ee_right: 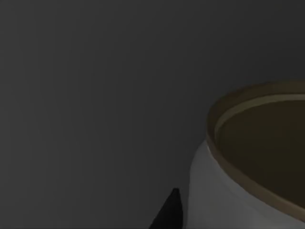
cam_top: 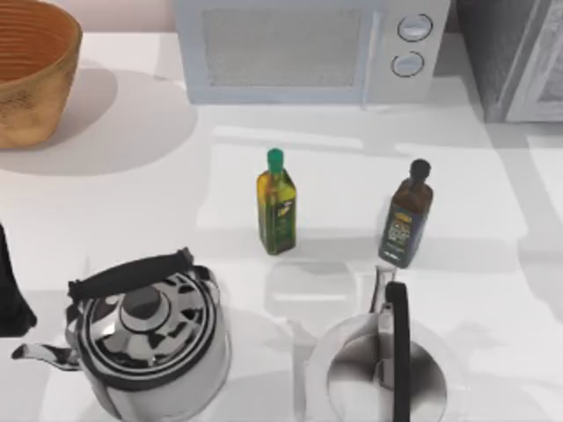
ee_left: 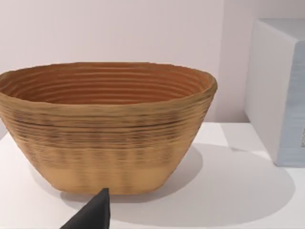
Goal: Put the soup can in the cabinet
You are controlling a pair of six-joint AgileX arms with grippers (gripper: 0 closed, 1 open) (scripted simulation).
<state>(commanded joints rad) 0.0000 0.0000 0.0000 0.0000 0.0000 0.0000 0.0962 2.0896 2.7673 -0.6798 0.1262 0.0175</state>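
The soup can (ee_right: 248,162) is close up in the right wrist view, with a whitish body and a brass-coloured rim. Plain dark grey surrounds it. A black fingertip (ee_right: 167,213) of my right gripper pokes in right beside the can's wall; I cannot see whether it touches. The cabinet (cam_top: 506,53) stands at the table's back right corner, dark grey and speckled, with a pale framed door panel (cam_top: 547,75) cut off by the edge. My left arm (cam_top: 10,290) rests at the table's left edge, and one of its fingertips (ee_left: 93,212) faces the basket.
A white microwave (cam_top: 299,48) sits at the back centre and a woven basket (cam_top: 31,70) at the back left. A green-capped bottle (cam_top: 276,202) and a dark bottle (cam_top: 407,215) stand mid-table. A striped kettle (cam_top: 149,338) and a second steel kettle (cam_top: 387,369) stand at the front.
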